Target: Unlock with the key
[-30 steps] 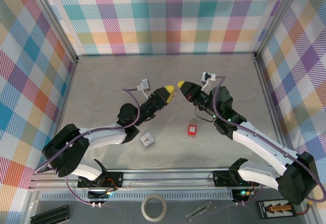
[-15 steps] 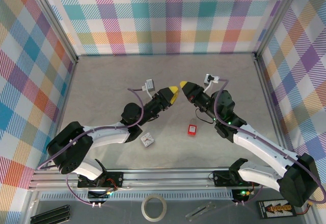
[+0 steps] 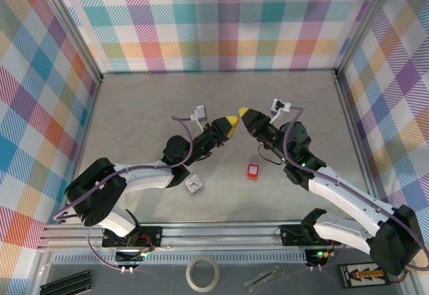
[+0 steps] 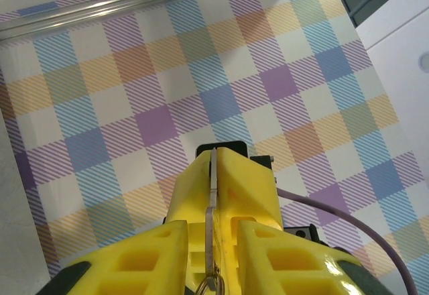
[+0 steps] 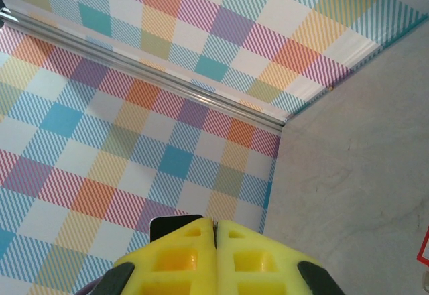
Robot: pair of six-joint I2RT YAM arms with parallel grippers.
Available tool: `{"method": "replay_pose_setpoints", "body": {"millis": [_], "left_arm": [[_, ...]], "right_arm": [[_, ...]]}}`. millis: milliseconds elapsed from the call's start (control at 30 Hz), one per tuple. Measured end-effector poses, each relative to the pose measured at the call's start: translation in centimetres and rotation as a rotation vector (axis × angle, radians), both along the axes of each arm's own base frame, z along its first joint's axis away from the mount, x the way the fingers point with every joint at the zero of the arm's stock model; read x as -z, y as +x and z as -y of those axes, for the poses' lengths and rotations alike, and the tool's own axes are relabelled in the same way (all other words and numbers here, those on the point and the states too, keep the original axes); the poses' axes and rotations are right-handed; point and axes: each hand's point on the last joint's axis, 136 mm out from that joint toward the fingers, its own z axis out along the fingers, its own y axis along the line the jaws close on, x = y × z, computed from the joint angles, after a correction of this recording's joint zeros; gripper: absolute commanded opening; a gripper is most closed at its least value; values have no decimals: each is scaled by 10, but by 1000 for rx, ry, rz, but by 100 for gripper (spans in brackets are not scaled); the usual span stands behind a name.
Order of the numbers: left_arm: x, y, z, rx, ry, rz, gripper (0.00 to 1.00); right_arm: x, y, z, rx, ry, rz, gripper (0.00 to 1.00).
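Observation:
My right gripper [image 3: 244, 112] is raised above mid-table and shut on the thin metal key [image 4: 212, 194]. In the left wrist view the key sits edge-on in the seam of the right gripper's yellow fingers [image 4: 249, 191], and its ring [image 4: 212, 283] hangs below. My left gripper [image 3: 232, 119] is tip to tip with it, and in its own view it [image 4: 211, 224] stands open, one finger on each side of the key's lower end. The right gripper [image 5: 215, 222] shows a closed seam. The red padlock [image 3: 253, 170] lies on the table below both grippers, and its red edge [image 5: 423, 249] is at the right border of the right wrist view.
A small grey-white object [image 3: 194, 184] lies on the table near the left forearm. Checkered walls [image 3: 221, 20] enclose the grey table [image 3: 134, 107] on three sides. A tape roll [image 3: 202, 273] sits beyond the front rail.
The left gripper has moved right toward the right gripper, closing the gap between the tips. The right gripper has shifted slightly. The padlock has not moved.

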Motion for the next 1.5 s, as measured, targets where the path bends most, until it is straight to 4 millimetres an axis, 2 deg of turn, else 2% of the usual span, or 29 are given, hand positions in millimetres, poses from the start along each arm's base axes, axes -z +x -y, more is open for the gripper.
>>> {"method": "replay_pose_setpoints", "body": {"millis": [267, 467, 800, 833, 867, 933, 967, 1000, 1067, 1167, 1233, 1267, 1367, 1500], "left_arm": [[4, 2, 1, 1, 3, -12, 14], [4, 2, 2, 1, 4, -13, 0], [5, 0, 2, 16, 7, -12, 0], [5, 1, 2, 22, 9, -10, 0], [5, 0, 2, 32, 12, -8, 0], [7, -2, 3, 65, 22, -10, 0], [7, 0, 1, 73, 24, -10, 0], [8, 3, -2, 82, 29, -6, 0], [12, 8, -8, 100, 52, -3, 0], [31, 9, -9, 137, 149, -10, 0], [48, 3, -5, 171, 243, -17, 0], [56, -2, -4, 190, 291, -17, 0], [71, -14, -9, 213, 425, 0, 0], [74, -30, -24, 202, 562, 56, 0]], "right_arm": [[6, -1, 0, -2, -6, -8, 0], [6, -1, 2, 7, 0, -7, 0], [6, -6, 6, 14, 8, -3, 0], [7, -7, 7, 14, 5, -6, 4], [8, -9, 8, 13, -1, -12, 11], [13, -14, 14, 24, -49, -43, 51], [17, -16, 18, 34, -86, -65, 65], [20, -18, 24, 54, -139, -96, 73], [23, -22, 40, 97, -240, -156, 81], [24, -24, 70, 162, -401, -243, 85], [39, -22, 86, 182, -513, -322, 86], [52, -21, 92, 182, -572, -366, 86], [110, -26, 92, 106, -737, -531, 86], [196, -42, 87, -36, -902, -764, 86]]}}
